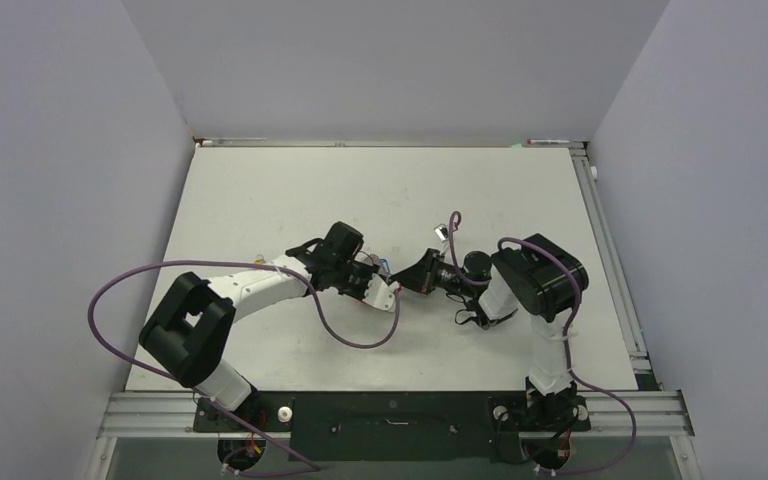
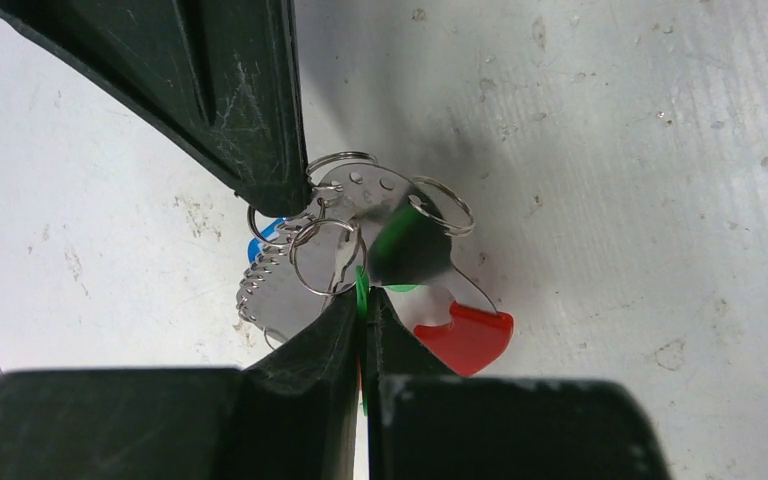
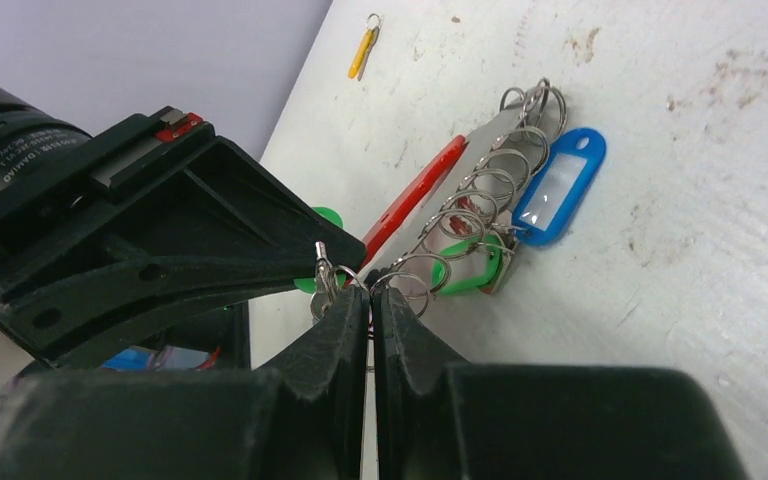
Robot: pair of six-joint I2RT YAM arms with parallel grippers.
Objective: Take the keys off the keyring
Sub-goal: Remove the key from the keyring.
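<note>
The two arms meet over the middle of the white surface [image 1: 290, 200], their claws tip to tip at the key bunch.

The left claw [image 2: 362, 305] is pressed together, and a thin green edge shows in the seam between its pads. This is the rim of a green tag [image 2: 400, 252] that belongs to one of the keys. From the right wrist view a rounded green piece also peeks out just behind that claw's dark finger [image 3: 160, 230].

The right claw [image 3: 370, 312] is likewise closed. Its tips nip a small silver ring at the near end of the keyring [image 3: 490, 175], though exactly how much metal sits between the pads is hard to tell. In the left wrist view a finger [image 2: 230, 100] of this claw comes down from above and touches the cluster of rings.

The keyring [image 2: 360, 195] is held above the surface between the claws. It is a flat silver piece carrying a row of small split rings, with a red strap [image 3: 420, 190] curving along one side. The red end [image 2: 465, 335] rests just beside the left claw.

A blue tag [image 3: 560, 185] lies flat against the far side of the rings. Another green tag [image 3: 465, 270] sits under the rings near the right claw's tips. Both remain attached to the bunch.

A yellow-tagged key [image 3: 362, 50] lies alone, well apart from the bunch and farther off across the surface.
</note>
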